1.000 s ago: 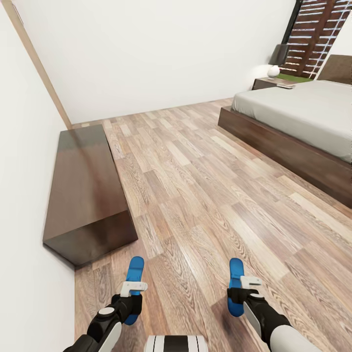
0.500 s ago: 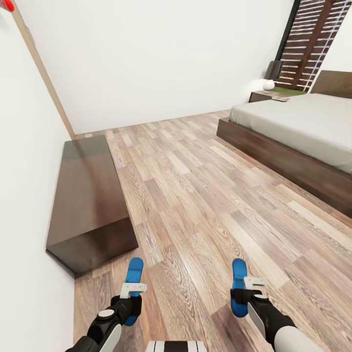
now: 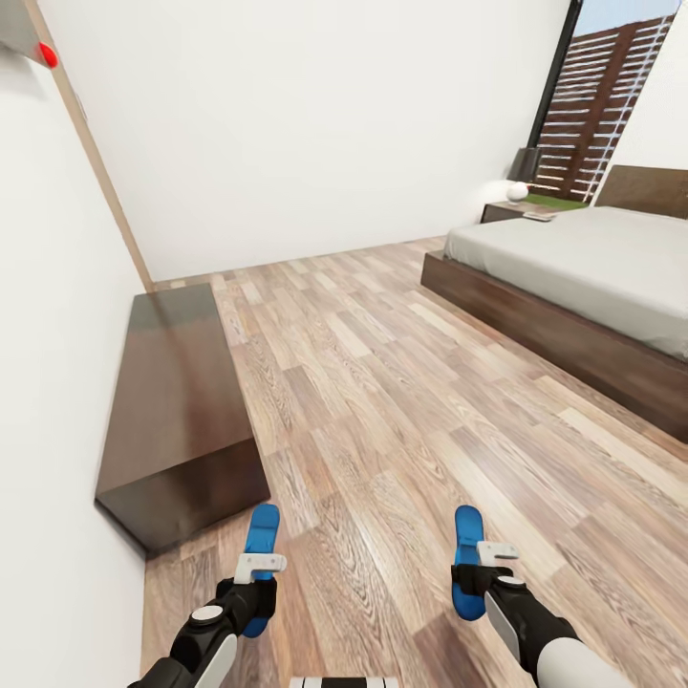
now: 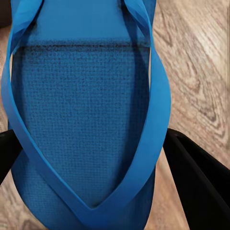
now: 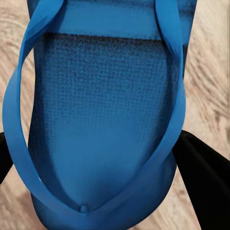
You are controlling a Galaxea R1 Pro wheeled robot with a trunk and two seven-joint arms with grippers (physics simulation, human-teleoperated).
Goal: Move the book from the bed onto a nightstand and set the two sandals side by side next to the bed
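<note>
Left claw (image 3: 250,585): at 7 o'clock in the head view, clamped on a blue sandal (image 3: 259,540) whose free end juts out toward 12 o'clock, above the floor (image 3: 382,401). In the left wrist view the sandal (image 4: 86,120) lies between the two black fingers (image 4: 196,177), straps up.

Right claw (image 3: 483,573): at 5 o'clock, clamped on the second sandal (image 3: 466,549), which likewise points to 12 o'clock. In the right wrist view this sandal (image 5: 103,120) sits between the dark fingers (image 5: 203,177).

Bed (image 3: 592,277): at 2 o'clock, well apart from both claws.

Nightstand (image 3: 506,210): beyond the bed's far corner, bearing a lamp (image 3: 521,172).

Bench (image 3: 177,401): long, dark, at 9 o'clock along the wall (image 3: 315,124).
</note>
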